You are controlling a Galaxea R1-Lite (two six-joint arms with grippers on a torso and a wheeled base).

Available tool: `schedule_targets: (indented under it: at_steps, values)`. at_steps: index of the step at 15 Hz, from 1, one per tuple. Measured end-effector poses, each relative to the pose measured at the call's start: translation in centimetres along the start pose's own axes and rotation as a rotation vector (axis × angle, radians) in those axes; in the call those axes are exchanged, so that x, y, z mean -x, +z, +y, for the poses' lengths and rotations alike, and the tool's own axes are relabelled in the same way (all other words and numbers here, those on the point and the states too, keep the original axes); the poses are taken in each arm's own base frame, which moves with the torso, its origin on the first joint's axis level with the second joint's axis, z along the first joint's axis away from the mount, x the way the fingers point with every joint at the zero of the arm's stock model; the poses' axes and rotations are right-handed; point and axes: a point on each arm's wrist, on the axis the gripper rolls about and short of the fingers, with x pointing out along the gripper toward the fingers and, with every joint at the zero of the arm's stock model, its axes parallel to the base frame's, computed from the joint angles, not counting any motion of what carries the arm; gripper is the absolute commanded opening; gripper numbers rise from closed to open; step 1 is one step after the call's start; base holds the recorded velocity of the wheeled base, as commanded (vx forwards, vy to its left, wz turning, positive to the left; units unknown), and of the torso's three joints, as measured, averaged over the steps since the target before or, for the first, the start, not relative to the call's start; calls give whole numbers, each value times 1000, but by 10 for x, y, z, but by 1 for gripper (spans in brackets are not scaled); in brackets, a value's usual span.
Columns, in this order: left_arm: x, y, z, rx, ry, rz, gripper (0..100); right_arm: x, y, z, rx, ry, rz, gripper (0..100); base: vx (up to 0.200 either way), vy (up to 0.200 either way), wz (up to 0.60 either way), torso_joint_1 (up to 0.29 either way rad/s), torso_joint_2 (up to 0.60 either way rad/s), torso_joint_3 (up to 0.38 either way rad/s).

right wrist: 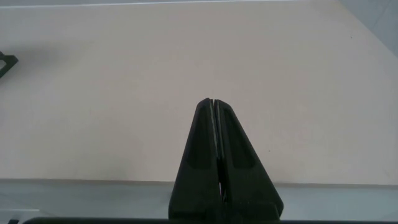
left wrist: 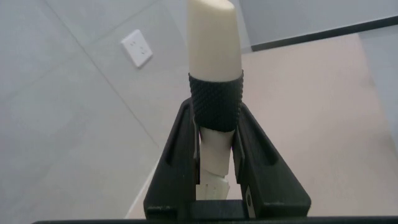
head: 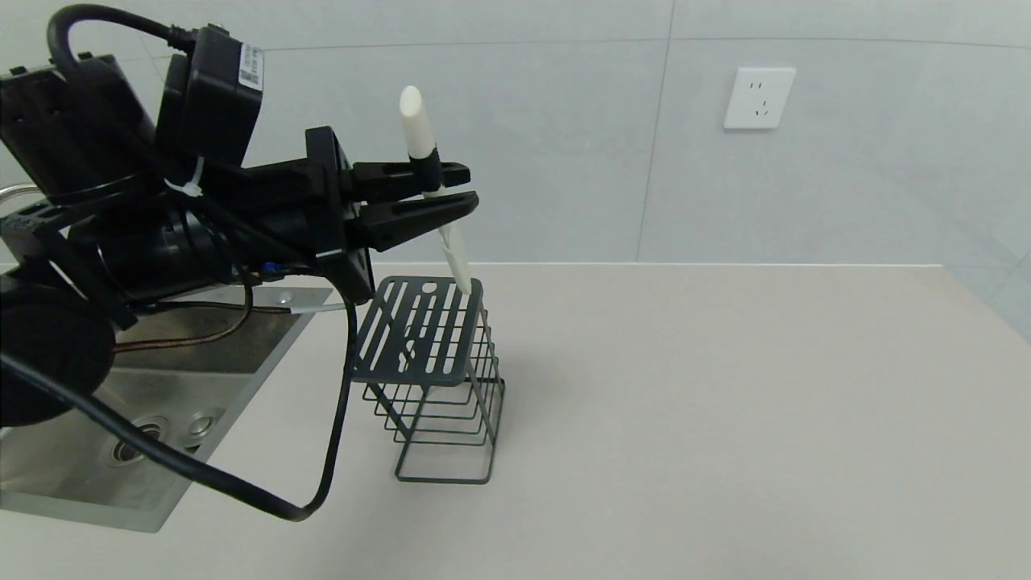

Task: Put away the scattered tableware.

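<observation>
A pale countertop (head: 725,403) runs beneath a grey tiled wall with a socket (head: 758,97). The white utensil (head: 412,121), ringed by a black knurled band, stands nearly upright, clamped between the fingers of the left gripper (head: 469,185). Its rounded end rises above them. Below them, its lower tip hangs above the slotted top of the dark wire holder (head: 419,338). A steel sink (head: 80,475) lies back behind the fingers, beneath the arm. The right gripper (right wrist: 213,102) hangs over bare counter, fingers pressed together.
</observation>
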Motion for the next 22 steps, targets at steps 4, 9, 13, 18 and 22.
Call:
schedule_targets:
  at_steps: [4,9,13,18,22]
  values:
    - [1,0,0,-2,10,2,0,0,0,0,0,0,0,0,0,0,0,0,0,0]
    - [8,-1,-11,38,4,27,0,0,0,0,0,0,0,0,0,0,0,0,0,0]
    - [10,-3,-15,49,-4,32,0,0,0,0,-1,0,0,0,0,0,0,0,0,0]
    - [9,-5,-14,50,-2,33,0,0,0,0,0,0,0,0,0,0,0,0,0,0]
    - [7,-9,-12,54,0,38,0,0,0,0,-1,0,0,0,0,0,0,0,0,0]
